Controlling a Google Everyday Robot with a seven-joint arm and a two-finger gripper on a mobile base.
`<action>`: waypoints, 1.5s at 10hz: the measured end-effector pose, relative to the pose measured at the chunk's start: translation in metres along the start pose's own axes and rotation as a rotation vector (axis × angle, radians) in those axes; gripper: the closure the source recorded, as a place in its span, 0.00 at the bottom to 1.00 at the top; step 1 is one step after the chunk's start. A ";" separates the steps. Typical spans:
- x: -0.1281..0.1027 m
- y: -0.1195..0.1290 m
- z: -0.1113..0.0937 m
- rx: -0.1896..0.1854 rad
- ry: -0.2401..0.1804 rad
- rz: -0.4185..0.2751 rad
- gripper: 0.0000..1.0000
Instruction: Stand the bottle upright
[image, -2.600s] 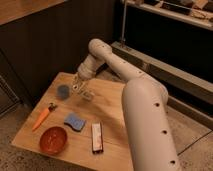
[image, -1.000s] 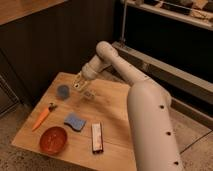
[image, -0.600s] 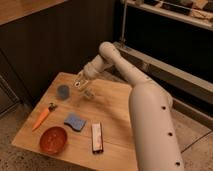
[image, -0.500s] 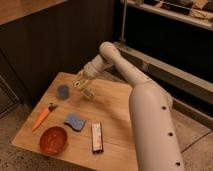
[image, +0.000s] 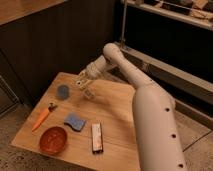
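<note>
One arm reaches over the far part of the wooden table (image: 117, 112), its gripper (image: 81, 81) above the top with the fingers partly open. Just below and right of it is the pale bottle (image: 89, 93). Its long axis looks nearer upright than flat, the top toward the gripper, though I cannot tell whether the fingers pinch it. A blue-grey cup (image: 63, 91) stands just left. Nearer lie a carrot (image: 41, 117), blue sponge (image: 75, 121), red bowl (image: 53, 140) and pale bar (image: 96, 137).
</note>
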 end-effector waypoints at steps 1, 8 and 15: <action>0.001 0.000 0.000 0.010 -0.008 0.004 0.68; 0.010 -0.003 -0.016 0.142 -0.068 0.018 0.68; 0.006 -0.008 -0.026 0.181 -0.057 0.048 0.68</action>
